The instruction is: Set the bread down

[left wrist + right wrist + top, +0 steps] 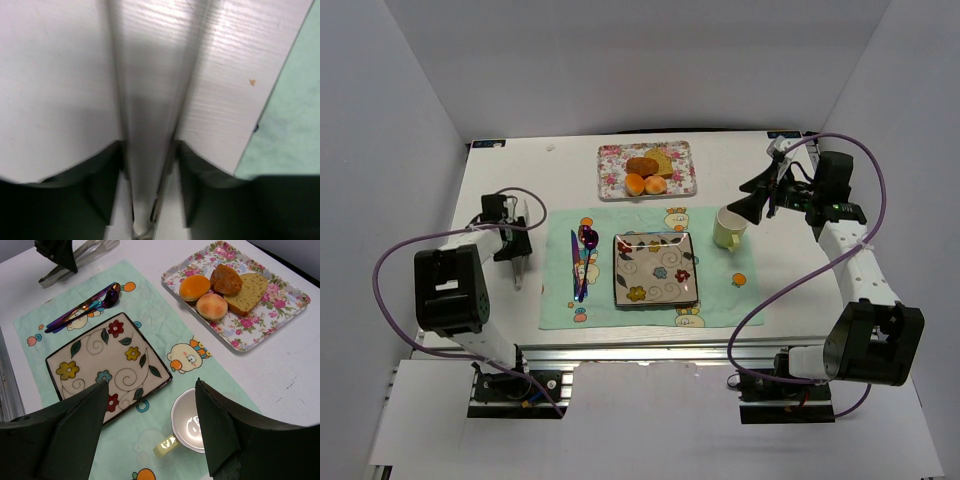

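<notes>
From above, the bread (634, 183) lay on the flowered tray (612, 170) at the far side, not yet picked, beside its twin bun (656, 185); the plate (655, 270) sat bare on the mat (720, 290), probably the bread's destination. On the left wrist, the left end effector (147, 150) straddled the tongs (150, 100); we could not tell whether it pinched them. On the right wrist, the right end effector (150, 390) gaped empty above the cup (189, 425), seemingly ready to reach.

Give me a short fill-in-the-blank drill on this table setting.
1. The floral tray holds ____ round buns.
2. The square plate is ____.
3. In the top view, the cup stands to the ____ of the square plate.
4. The right gripper has its jaws ____.
Missing words: two; empty; right; open.
</notes>
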Motion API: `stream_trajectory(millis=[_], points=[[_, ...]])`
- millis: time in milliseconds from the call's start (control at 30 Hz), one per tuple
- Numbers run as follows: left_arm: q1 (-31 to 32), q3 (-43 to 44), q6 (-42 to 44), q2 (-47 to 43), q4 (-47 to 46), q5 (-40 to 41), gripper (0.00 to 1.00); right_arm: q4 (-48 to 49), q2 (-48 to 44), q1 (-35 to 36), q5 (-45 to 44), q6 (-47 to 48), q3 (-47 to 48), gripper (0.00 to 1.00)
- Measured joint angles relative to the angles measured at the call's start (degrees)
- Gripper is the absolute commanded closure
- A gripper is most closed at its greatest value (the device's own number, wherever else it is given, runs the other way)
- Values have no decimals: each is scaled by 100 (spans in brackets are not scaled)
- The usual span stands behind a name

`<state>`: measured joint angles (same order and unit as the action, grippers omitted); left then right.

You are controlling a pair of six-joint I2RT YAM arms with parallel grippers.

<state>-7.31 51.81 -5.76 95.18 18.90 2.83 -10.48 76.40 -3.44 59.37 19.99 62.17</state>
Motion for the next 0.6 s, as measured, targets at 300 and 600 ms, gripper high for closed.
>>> stream_trajectory(millis=[300, 600], points=[[-522, -269, -155, -168, -417, -789, 80, 33, 22, -59, 42, -57, 17, 26], [243, 15, -1587, -1104, -245, -1576, 58, 103, 39, -177, 90, -151, 94, 25]])
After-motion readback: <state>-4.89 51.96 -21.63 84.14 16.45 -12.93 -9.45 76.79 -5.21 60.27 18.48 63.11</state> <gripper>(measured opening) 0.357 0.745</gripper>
